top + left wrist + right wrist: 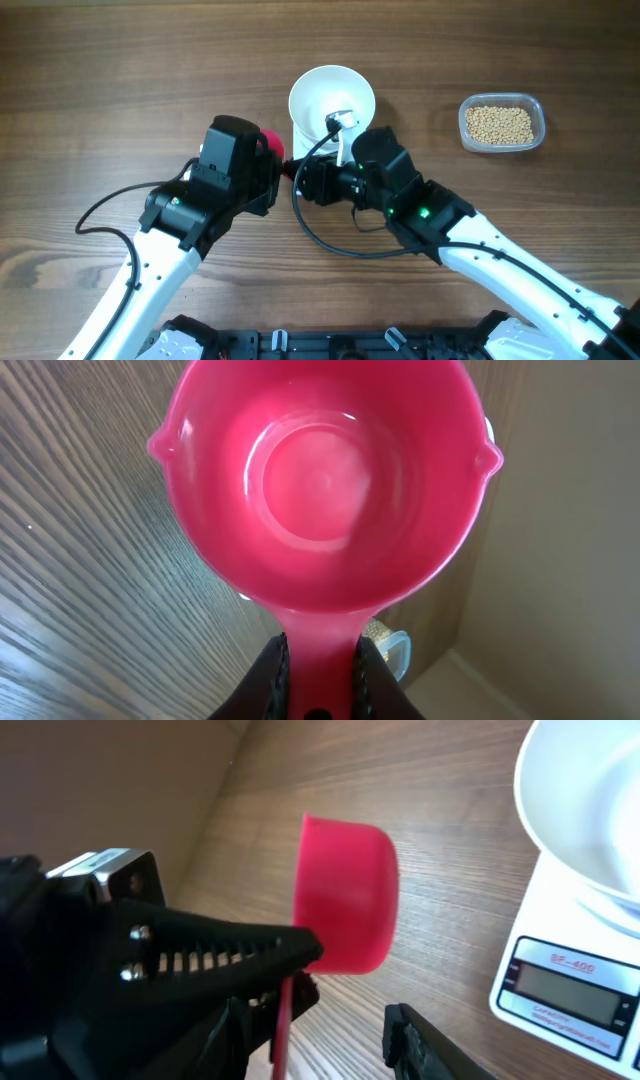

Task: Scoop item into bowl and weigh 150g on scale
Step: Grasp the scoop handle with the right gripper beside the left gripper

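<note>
My left gripper (pixel 320 648) is shut on the handle of an empty pink-red scoop (pixel 325 480), held over the wood just left of the bowl (pixel 332 98). The white bowl sits empty on the white scale (pixel 570 988), whose grey display faces the right wrist camera. My right gripper (pixel 316 1006) straddles the scoop's thin handle (pixel 285 1025). Its jaws stand apart, with a gap to the right finger (pixel 415 1040). The beans (pixel 500 123) lie in a clear tub at the far right. From overhead the scoop (pixel 270 142) shows as a red spot between both grippers.
The clear plastic tub (pixel 536 108) stands apart on the wooden table (pixel 120 80), right of the bowl. A black cable (pixel 320 235) loops from the right arm over the table in front of the scale. The left gripper's black fingers (pixel 220 955) fill the left of the right wrist view.
</note>
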`<state>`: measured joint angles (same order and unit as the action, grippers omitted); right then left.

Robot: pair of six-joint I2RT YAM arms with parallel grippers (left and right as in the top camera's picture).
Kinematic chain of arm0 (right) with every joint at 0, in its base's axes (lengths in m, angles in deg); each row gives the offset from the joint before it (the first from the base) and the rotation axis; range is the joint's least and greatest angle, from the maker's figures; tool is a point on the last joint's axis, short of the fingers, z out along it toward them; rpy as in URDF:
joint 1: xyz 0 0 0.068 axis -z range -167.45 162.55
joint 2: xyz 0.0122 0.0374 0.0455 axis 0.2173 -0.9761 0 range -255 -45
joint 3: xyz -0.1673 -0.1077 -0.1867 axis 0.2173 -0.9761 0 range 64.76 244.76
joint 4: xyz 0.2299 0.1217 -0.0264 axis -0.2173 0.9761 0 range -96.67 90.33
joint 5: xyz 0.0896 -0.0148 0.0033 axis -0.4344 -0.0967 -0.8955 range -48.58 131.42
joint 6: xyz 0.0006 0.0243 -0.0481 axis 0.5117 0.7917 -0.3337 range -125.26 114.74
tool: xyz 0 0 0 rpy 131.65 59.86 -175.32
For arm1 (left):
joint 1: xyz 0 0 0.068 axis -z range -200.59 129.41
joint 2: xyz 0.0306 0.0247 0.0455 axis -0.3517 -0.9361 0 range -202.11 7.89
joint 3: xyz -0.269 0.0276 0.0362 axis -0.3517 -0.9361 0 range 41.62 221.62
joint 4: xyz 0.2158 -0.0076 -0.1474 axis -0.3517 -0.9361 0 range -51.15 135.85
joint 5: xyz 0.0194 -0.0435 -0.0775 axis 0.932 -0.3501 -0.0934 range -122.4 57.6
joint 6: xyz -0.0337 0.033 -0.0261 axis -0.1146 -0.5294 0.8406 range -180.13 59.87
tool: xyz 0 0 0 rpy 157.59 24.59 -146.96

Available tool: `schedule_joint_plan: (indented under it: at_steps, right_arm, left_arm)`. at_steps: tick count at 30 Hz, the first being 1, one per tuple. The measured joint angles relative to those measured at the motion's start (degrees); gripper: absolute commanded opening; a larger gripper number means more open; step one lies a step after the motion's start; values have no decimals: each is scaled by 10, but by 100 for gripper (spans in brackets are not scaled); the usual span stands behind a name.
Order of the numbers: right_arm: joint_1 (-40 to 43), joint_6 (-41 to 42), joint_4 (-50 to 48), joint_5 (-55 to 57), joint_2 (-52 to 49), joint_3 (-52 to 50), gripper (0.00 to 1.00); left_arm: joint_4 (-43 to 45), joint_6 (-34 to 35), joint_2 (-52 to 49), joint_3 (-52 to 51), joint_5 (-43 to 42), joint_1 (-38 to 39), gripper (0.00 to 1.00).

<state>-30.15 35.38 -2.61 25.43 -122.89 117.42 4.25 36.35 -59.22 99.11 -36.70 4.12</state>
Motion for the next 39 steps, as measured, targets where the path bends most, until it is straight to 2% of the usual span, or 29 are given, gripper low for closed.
schedule_joint_plan:
  at_steps: [7, 20, 27, 32, 35, 36, 37, 38, 39]
  right_arm:
    - [-14, 0, -6, 7, 0, 0, 39]
    - [-14, 2, -29, 7, -24, 0, 32]
    - [-17, 3, -34, 7, -25, 0, 24]
    - [-20, 9, -41, 8, -25, 0, 6]
    - [-20, 15, -41, 9, -25, 0, 4]
    - [-20, 15, -40, 9, -25, 0, 5]
    - [-20, 15, -40, 9, -25, 0, 5]
    - [-20, 15, -38, 8, -25, 0, 5]
    - [-20, 15, -37, 10, -25, 0, 4]
  left_arm:
    - [2, 20, 0, 0, 3, 0, 4]
    - [4, 25, 0, 0, -1, 0, 4]
    - [5, 29, 0, 0, 14, 11, 4]
    - [6, 29, 0, 0, 16, 11, 4]
    - [6, 29, 0, 0, 17, 12, 4]
    - [6, 29, 0, 0, 18, 12, 20]
    - [6, 29, 0, 0, 18, 12, 45]
    - [6, 29, 0, 0, 18, 12, 92]
    - [5, 28, -1, 0, 14, 12, 100]
